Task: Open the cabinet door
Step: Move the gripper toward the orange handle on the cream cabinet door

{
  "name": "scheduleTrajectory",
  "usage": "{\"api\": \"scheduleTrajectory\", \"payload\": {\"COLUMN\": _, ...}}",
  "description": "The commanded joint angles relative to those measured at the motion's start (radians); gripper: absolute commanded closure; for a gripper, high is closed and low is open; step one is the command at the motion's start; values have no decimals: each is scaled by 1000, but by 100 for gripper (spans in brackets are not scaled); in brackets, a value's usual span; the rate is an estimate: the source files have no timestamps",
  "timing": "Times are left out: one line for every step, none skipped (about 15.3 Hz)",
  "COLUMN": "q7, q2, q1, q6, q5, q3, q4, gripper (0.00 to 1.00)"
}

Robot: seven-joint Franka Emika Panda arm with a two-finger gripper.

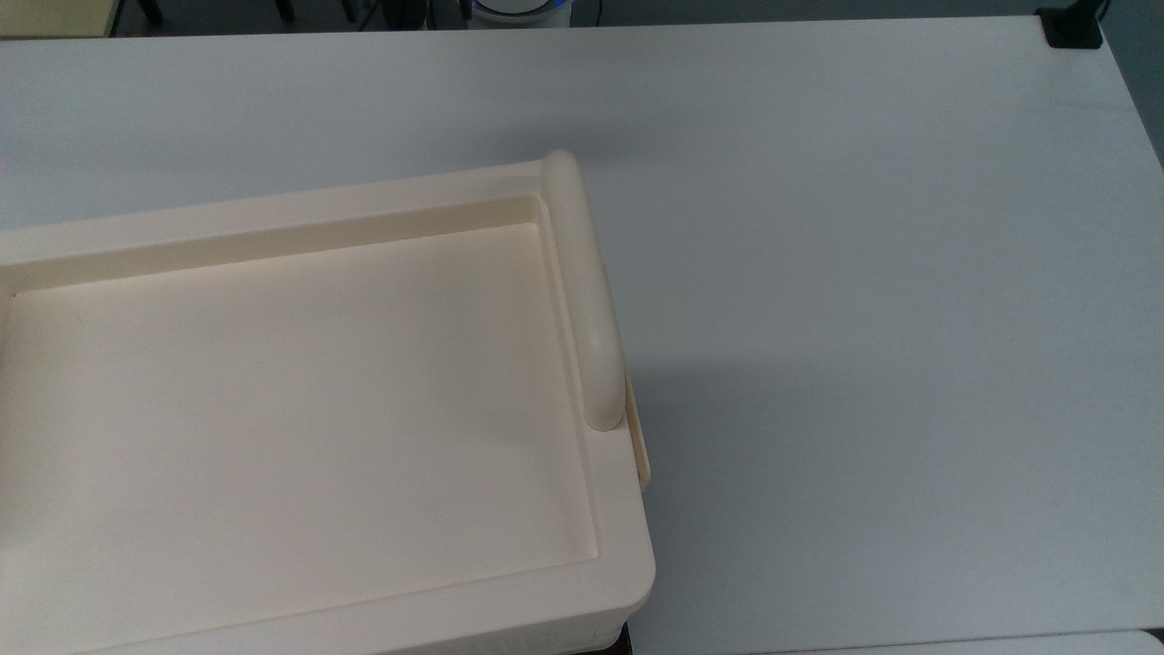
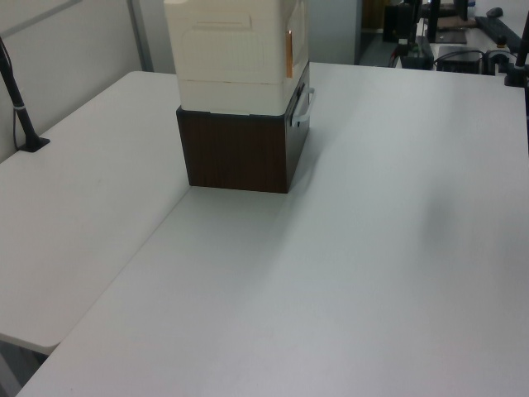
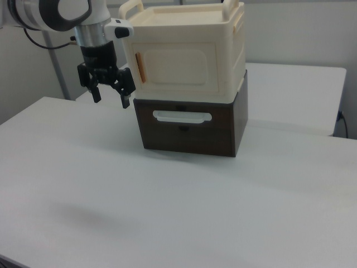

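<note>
The cream cabinet (image 3: pixel 184 50) stands on a dark brown box. Its cabinet door (image 3: pixel 177 70) is the flat front panel with a raised rim, lying flush against the cabinet front in the right view. A slim brownish strip handle (image 3: pixel 140 67) runs along the door's left edge there. My gripper (image 3: pixel 111 101) hangs open with nothing between its fingers, just off the right view's left side of the cabinet, level with the door's lower part and apart from it. The left view shows the cabinet (image 2: pixel 235 45) with the strip (image 2: pixel 289 54) on its right. The top view shows its recessed top (image 1: pixel 300 400).
The dark brown box (image 3: pixel 189 125) under the cabinet has a white handle (image 3: pixel 182 116). A thick rounded bar (image 1: pixel 582 291) lies along the cabinet's top edge. The white table (image 1: pixel 864 273) stretches wide around it. A black clamp (image 1: pixel 1073 27) sits at one corner and a black post (image 2: pixel 21 107) at another.
</note>
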Motion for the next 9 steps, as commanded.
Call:
{"api": "scheduleTrajectory", "payload": {"q7": -15, "q2": -7, "q1": -5, "q6": 26, "q5": -20, "q3": 10, "q4": -13, "gripper": 0}}
{"api": "scheduleTrajectory", "payload": {"q7": -15, "q2": -5, "q1": -4, "q6": 26, "q5": -18, "q3": 10, "q4": -9, "gripper": 0}}
{"api": "scheduleTrajectory", "payload": {"q7": -15, "q2": -4, "q1": 1, "q6": 27, "q5": -18, "q3": 10, "q4": -9, "gripper": 0}}
{"api": "scheduleTrajectory", "payload": {"q7": -15, "q2": 2, "q1": 2, "q6": 32, "q5": -18, "q3": 10, "q4": -7, "gripper": 0}}
{"api": "scheduleTrajectory", "payload": {"q7": -18, "q2": 18, "q1": 4, "q6": 68, "q5": -12, "q3": 10, "q4": -4, "gripper": 0}}
{"api": "scheduleTrajectory", "payload": {"q7": -41, "q2": 22, "q1": 5, "q6": 105, "q5": -12, "q3": 10, "q4": -4, "gripper": 0}}
{"api": "scheduleTrajectory", "payload": {"q7": -94, "q2": 22, "q1": 4, "q6": 130, "q5": -11, "q3": 10, "q4": -2, "gripper": 0}}
{"api": "scheduleTrajectory", "payload": {"q7": -170, "q2": 22, "q1": 4, "q6": 153, "q5": -11, "q3": 10, "q4": -2, "gripper": 0}}
{"api": "scheduleTrajectory", "payload": {"q7": -186, "q2": 22, "q1": 4, "q6": 180, "q5": -12, "q3": 10, "q4": 1, "gripper": 0}}
